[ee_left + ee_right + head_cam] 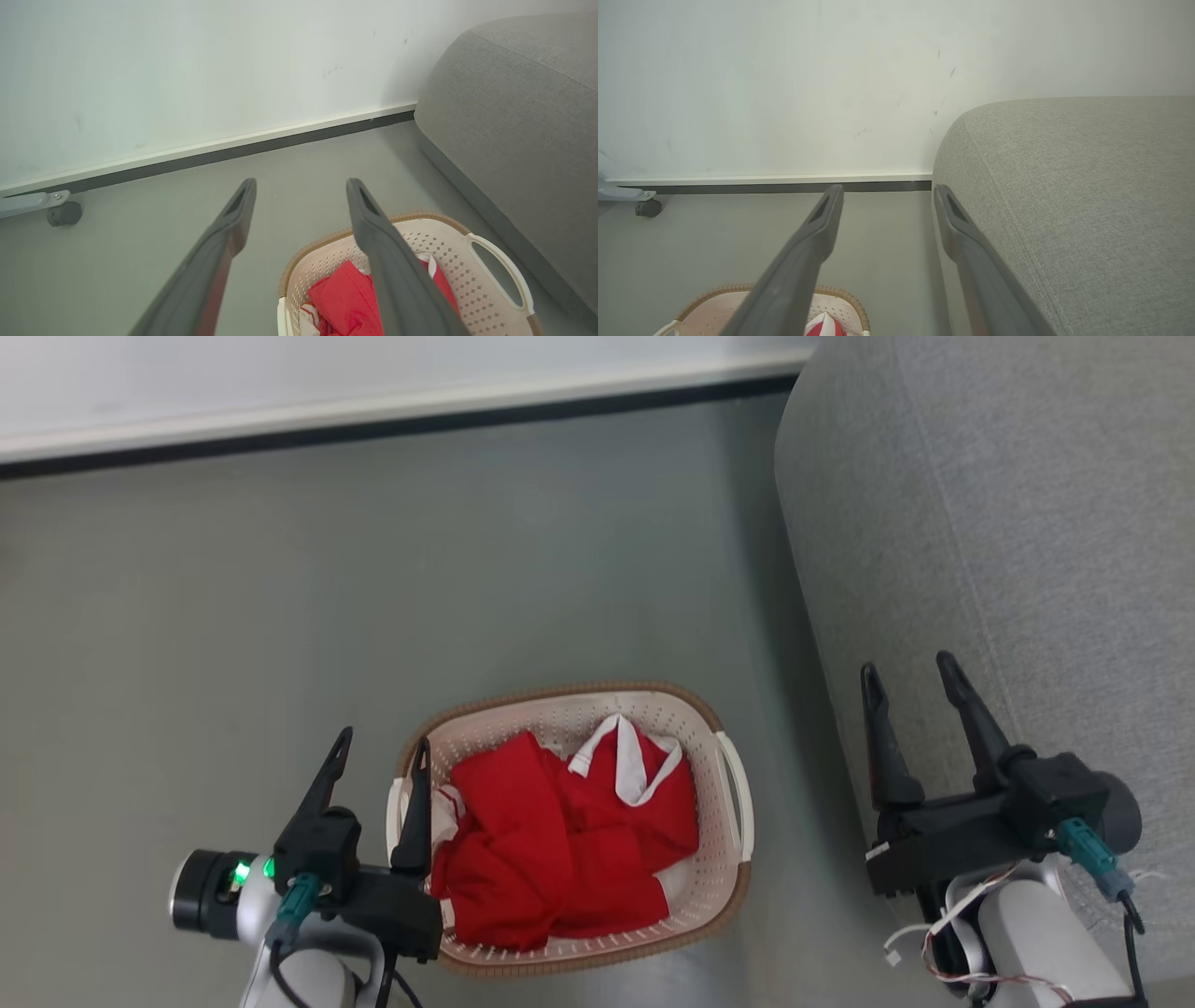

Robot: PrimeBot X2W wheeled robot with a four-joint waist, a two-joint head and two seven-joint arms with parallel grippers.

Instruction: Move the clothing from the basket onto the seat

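The left gripper [385, 737] hung with its two long dark fingers spread wide, holding nothing. Just right of its jaws, the bright red soft garments [551, 840] with white collar and trim lay heaped in the oval cream perforated plastic basket [569, 695]. The right gripper [906, 662], equally wide and empty, hovered before the large grey woven-fabric seat [1027, 523], beside the basket on the grey floor [373, 569].

The clothing [560, 840] is contained in the basket [569, 692], which is set on the floor [373, 579]. The seat [1008, 523] is placed right of the basket, with the wall [280, 383] behind both.
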